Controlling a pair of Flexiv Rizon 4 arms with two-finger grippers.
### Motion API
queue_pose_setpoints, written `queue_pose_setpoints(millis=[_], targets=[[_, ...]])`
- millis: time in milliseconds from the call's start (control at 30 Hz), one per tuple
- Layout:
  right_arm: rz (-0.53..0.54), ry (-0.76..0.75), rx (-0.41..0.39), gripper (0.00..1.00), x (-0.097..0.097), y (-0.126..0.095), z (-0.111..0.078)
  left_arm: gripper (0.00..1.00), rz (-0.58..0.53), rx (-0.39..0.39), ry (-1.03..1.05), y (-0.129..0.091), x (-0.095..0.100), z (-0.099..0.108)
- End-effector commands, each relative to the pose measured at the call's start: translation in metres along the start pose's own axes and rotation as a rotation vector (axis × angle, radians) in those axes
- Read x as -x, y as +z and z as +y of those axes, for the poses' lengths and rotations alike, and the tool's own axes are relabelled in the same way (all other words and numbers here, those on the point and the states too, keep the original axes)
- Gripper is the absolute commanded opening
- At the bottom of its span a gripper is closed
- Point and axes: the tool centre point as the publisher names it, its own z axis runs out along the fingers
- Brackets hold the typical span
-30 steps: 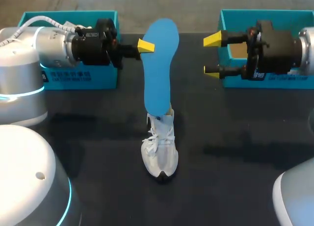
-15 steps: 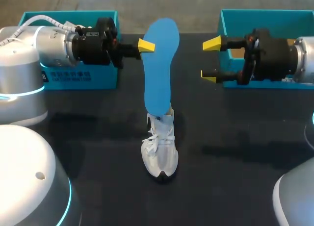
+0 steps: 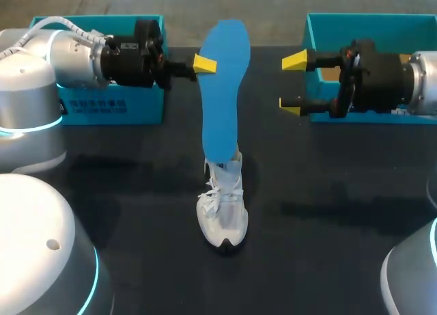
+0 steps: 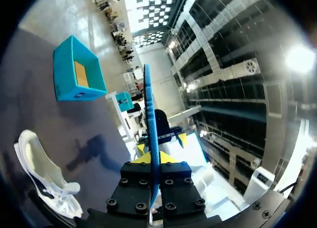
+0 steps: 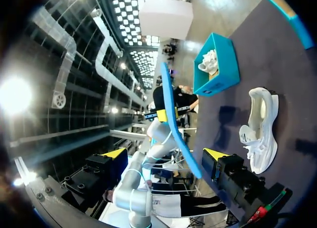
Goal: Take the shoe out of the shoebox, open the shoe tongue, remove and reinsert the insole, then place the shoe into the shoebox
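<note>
The left gripper (image 3: 207,64) is clamped on the long blue foam insole (image 3: 224,89), its fingers pressed to the two faces near one long edge. Its own wrist view shows this best: the left gripper (image 4: 151,161) has the insole (image 4: 150,114) edge-on, a thin blue line rising straight out from between the fingers.

Across from it, the right gripper (image 3: 293,83) stands wide open and holds nothing. In the right wrist view the right gripper (image 5: 165,155) has its yellow tips far apart, and the insole (image 5: 171,114) slants ahead of the gap without touching either finger.

From overhead, the insole's lower end seems to meet the collar of the white lace-up sneaker (image 3: 222,206). The right wrist view shows otherwise. There the sneaker (image 5: 260,129) sits on the black table (image 3: 136,206), beside and below that gripper and apart from the insole. From the left wrist the sneaker (image 4: 39,173) shows below and to one side of the fingers.

Farther out, beyond the left gripper's reach, is a teal cardboard shoebox (image 4: 79,94) with a bare brown floor. It is the one behind the right gripper (image 3: 382,115) overhead. The other teal shoebox (image 3: 109,106), under the left arm, shows its inside only from the right wrist (image 5: 220,82), where a white bundle (image 5: 208,62) lies in it.
</note>
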Motion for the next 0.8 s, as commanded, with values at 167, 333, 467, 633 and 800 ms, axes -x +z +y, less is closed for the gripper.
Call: queue_pose_setpoints(millis=[167,333,467,633,800], targets=[[-0.001,0.001,0.0,1.0,-0.0001,0.0026,0.0012,0.0,0.001,-0.08,0.537,-0.0019,-0.0008,-0.0089],[-0.001,0.001,0.0,1.0,-0.0001,0.0026,0.0012,0.0,-0.024,-0.047,0.681,-0.0005,0.0012,-0.0095],[-0.001,0.001,0.0,1.0,-0.0001,0.0026,0.0012,0.0,-0.059,-0.002,0.8,0.0004,0.0048,-0.0089],[-0.001,0.001,0.0,1.0,-0.0001,0.0026,0.0012,0.0,-0.067,-0.016,0.844,0.0003,0.0051,-0.0093],[-0.001,0.001,0.0,1.0,-0.0001,0.0026,0.0012,0.0,-0.067,-0.016,0.844,0.0003,0.0051,-0.0093]])
